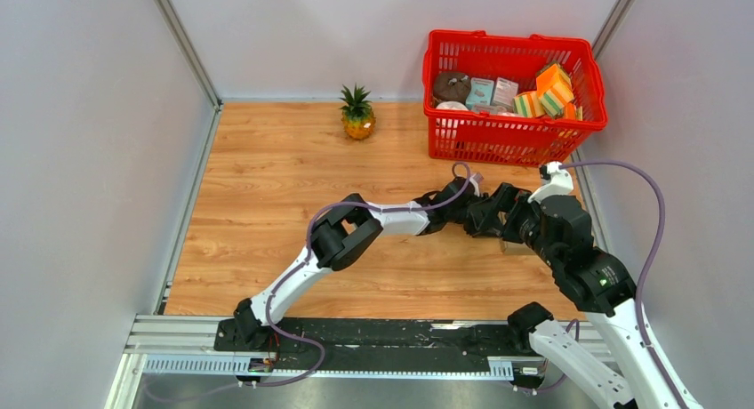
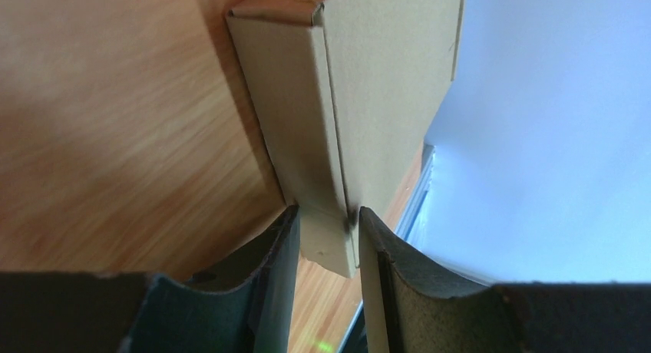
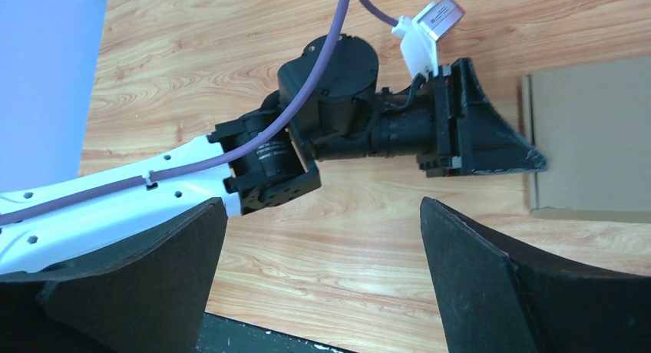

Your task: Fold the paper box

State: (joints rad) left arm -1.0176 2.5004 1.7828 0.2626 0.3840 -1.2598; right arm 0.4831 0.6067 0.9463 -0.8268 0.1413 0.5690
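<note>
Left end effector [image 2: 328,215] grips the box [image 2: 384,77] by its near end, long axis straight ahead; right end effector [image 3: 322,207] gapes empty.

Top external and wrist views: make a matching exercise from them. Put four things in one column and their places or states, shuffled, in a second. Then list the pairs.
Column one
1. pineapple
2. red basket
3. left gripper
4. right gripper

Column two
A. jaws wide apart, nothing between them
B. holds small packages
C. stands upright, left of the red basket
D. grips an edge of the paper box

Pairs: 1-C; 2-B; 3-D; 4-A
</note>
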